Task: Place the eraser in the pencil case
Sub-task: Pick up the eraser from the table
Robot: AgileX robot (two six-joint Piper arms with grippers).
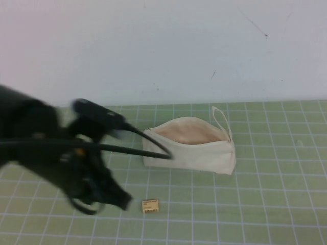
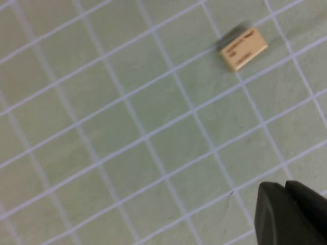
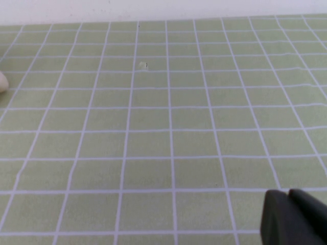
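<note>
- The left claw (image 1: 120,200) hangs well above the front-left of the bench (image 1: 265,204), its dark tip pointing toward the eraser (image 1: 150,205).
- The eraser lies flat on the green grid mat, label face up, below that tip and to its right and not touching it.
- From the left wrist camera the eraser (image 2: 243,48) sits apart from the claw, with open mat between them; only a dark corner of the left claw (image 2: 291,214) shows there, and it is pressed together.
- The pencil case (image 1: 191,145) rests behind the eraser, farther from the robot, its zip mouth gaping and its loop strap at the right end.
- A black cable from the left arm crosses in front of the pouch's left end.
- The right claw (image 3: 296,219) shows only as a dark edge above bare mat; it is shut.
</note>
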